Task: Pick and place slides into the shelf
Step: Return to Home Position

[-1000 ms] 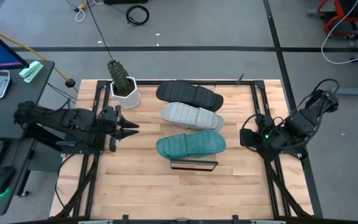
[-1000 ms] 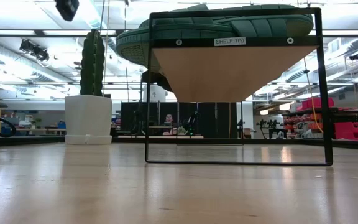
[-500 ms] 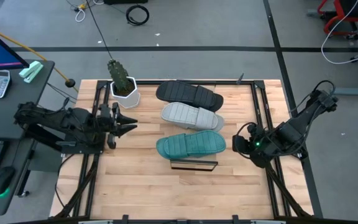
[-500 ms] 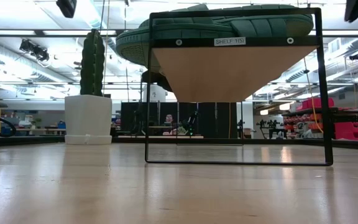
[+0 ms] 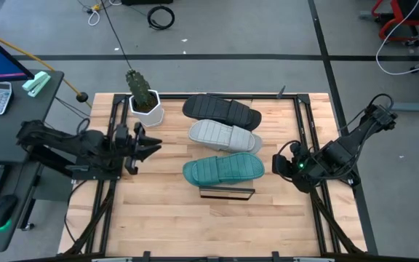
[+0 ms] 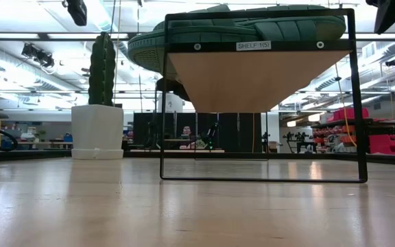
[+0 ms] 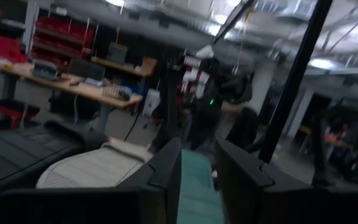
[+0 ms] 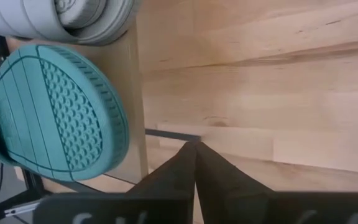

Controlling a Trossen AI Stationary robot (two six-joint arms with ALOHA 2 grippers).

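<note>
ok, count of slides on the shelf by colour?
Black slide: 1
Grey slide: 1
Teal slide: 1
Total: 3, all lying on the shelf.

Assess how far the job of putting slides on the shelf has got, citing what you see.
Done: the black slide, grey slide and teal slide all lie on the shelf. In hand: nothing; the left gripper is open, left of the shelf, and the right gripper is shut, right of it. Left: no slide lies off it.
</note>
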